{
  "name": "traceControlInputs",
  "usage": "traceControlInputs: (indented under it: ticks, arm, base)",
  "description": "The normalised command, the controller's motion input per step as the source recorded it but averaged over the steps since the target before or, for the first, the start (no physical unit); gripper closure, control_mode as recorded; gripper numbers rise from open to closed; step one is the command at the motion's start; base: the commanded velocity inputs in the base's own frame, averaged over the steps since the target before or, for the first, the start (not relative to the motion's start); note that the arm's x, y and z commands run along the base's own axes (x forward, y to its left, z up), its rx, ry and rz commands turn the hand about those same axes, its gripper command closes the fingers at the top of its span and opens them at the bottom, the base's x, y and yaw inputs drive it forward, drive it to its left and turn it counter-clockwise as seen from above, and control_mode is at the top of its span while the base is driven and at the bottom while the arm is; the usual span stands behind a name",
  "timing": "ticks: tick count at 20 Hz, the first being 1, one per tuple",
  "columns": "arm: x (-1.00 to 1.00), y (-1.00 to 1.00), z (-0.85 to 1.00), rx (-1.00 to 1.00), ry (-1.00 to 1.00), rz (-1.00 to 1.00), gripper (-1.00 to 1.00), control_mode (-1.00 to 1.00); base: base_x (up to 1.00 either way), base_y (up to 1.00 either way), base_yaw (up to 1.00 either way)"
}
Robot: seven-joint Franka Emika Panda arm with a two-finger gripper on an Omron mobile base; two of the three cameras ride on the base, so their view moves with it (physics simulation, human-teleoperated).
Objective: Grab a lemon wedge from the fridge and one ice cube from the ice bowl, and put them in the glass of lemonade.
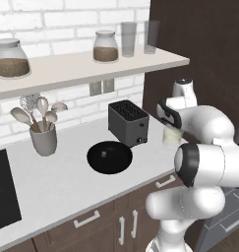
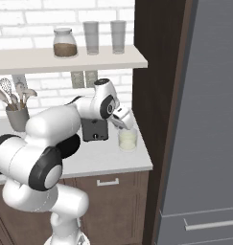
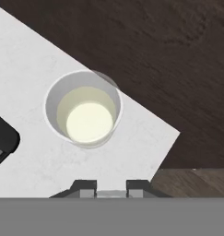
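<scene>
The glass of lemonade (image 3: 85, 110) stands on the white counter near its right end, also seen from the bases (image 1: 171, 138) (image 2: 127, 140). My gripper (image 3: 112, 186) hangs just above it (image 1: 172, 129) (image 2: 126, 128), pointing down. Its tips stand a narrow gap apart, and a small pale piece seems to sit between them; I cannot make out what it is. The black ice bowl (image 1: 116, 162) lies left of the glass with an ice cube (image 1: 104, 154) in it. The grey fridge (image 2: 209, 119) stands to the right, doors shut. The lemon wedge is out of view.
A dark toaster (image 1: 128, 122) stands behind the bowl, close to the glass. A grey holder of utensils (image 1: 43, 140) sits at the back left, a black cooktop (image 1: 3, 192) at the far left. A shelf (image 1: 91, 66) with jars and two tall glasses hangs overhead. A dark wood panel (image 2: 156, 95) borders the counter's right end.
</scene>
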Motion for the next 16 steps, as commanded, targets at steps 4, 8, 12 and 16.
traceControlInputs:
  ticks: [4,8,12,16]
  arm:
    - [0.0,-0.01,0.0,0.0,0.02,0.03,1.0,-1.0]
    - [0.0,0.0,0.0,0.0,0.0,0.01,1.0,-1.0]
    - [0.0,0.0,0.0,0.0,0.0,0.05,1.0,-1.0]
    - [0.0,0.03,0.01,0.0,0.03,0.07,1.0,-1.0]
  base:
    - [0.0,0.0,0.0]
    - [0.0,0.0,0.0]
    - [0.0,0.0,0.0]
    - [0.0,0.0,0.0]
